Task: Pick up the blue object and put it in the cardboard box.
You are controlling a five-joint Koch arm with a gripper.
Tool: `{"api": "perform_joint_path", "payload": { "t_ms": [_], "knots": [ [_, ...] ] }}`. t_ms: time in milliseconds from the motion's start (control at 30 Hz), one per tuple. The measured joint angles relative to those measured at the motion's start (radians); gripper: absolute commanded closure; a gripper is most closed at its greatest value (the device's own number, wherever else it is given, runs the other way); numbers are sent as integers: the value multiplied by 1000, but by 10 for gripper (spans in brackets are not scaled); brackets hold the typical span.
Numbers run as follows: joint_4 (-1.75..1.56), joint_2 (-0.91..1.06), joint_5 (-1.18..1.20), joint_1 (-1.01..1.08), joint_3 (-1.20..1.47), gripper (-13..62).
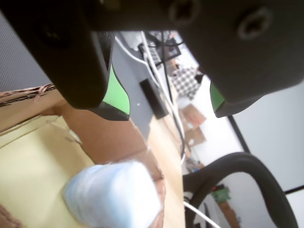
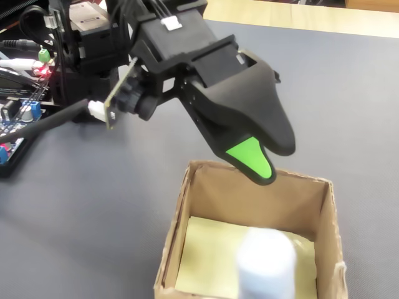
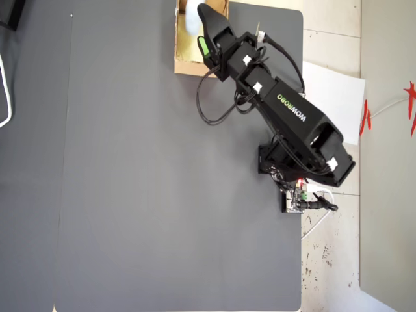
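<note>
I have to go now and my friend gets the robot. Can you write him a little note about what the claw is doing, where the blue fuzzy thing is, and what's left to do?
Gripper: open, holding nothing, hanging above the cardboard box.
Blue object: inside the box on its yellowish floor, apart from the green fingertips. It looks blurred in the fixed view, so it may only just have landed.
Done: the blue object is in the box.
Left: probably just lift the arm away. Check that the blue object lies settled inside.
</note>
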Motion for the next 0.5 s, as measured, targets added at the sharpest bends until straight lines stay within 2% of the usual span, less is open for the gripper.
{"api": "perform_joint_path", "payload": {
  "t_ms": [167,500],
  "knots": [
    [0,54,11,-57,48,157],
    [-32,232,133,-341,199,156]
  ]
}}
